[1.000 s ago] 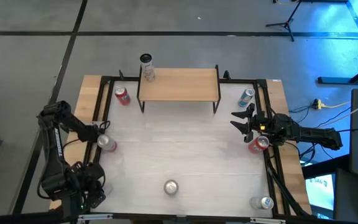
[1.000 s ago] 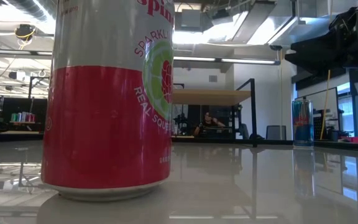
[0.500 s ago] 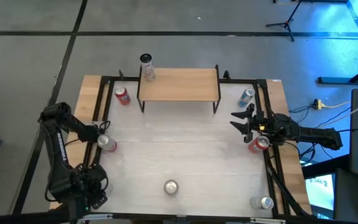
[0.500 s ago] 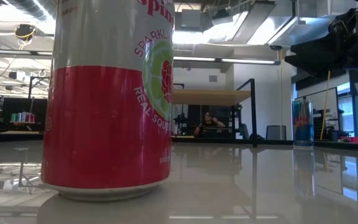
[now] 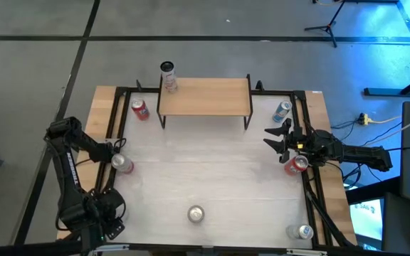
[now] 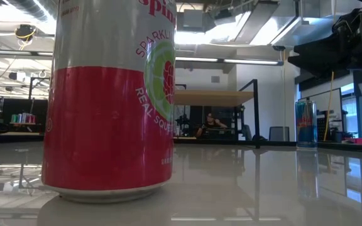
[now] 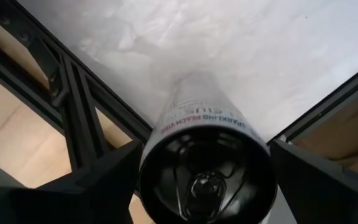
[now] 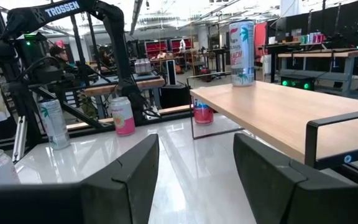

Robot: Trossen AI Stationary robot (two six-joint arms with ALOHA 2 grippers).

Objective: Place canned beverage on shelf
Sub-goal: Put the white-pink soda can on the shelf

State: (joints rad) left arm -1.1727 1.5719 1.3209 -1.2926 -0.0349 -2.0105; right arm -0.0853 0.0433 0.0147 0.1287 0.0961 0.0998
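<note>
Left pincer (image 7: 207, 186) straddling can (image 7: 207, 155)

Light-wood shelf (image 5: 205, 96), tall can (image 5: 167, 77) upright at corner.

The right claw (image 5: 277, 139) hangs over the desk (image 5: 212, 171), a can (image 5: 295, 164) just behind it. The shelf (image 5: 205, 95) stands ahead, one can (image 5: 168, 76) on its far corner.
</note>
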